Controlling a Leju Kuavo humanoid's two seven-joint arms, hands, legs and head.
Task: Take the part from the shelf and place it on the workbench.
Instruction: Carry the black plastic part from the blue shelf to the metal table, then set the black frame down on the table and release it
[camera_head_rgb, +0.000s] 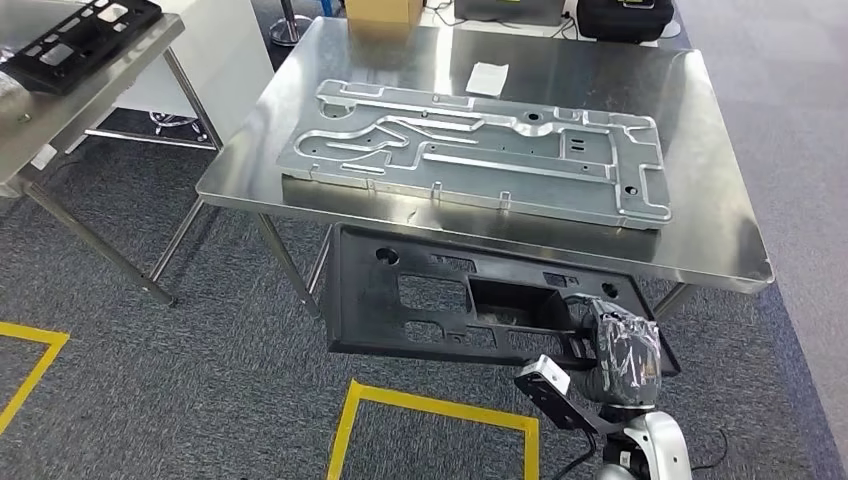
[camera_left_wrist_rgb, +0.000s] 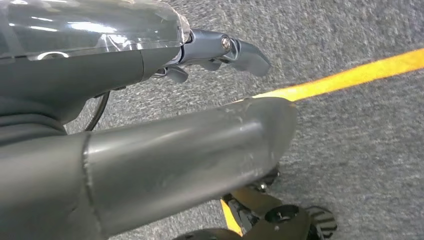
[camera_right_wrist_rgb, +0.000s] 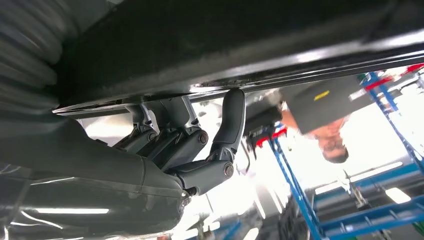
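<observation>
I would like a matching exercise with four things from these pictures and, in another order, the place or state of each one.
Things:
1. black part
2. silver metal plate
3. white paper slip
4. cardboard box

Places or states:
A. at the far edge of the workbench
B. held by the right robot hand, below the near edge of the workbench
C. lying flat across the middle of the workbench
D. on the workbench beyond the plate

Pairs: 1-B, 2-C, 3-D, 4-A

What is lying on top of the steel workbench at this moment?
On the workbench lie a large grey metal plate, a small white paper and a cardboard box at the far edge. The black part is below its near edge, held by the right hand.
</observation>
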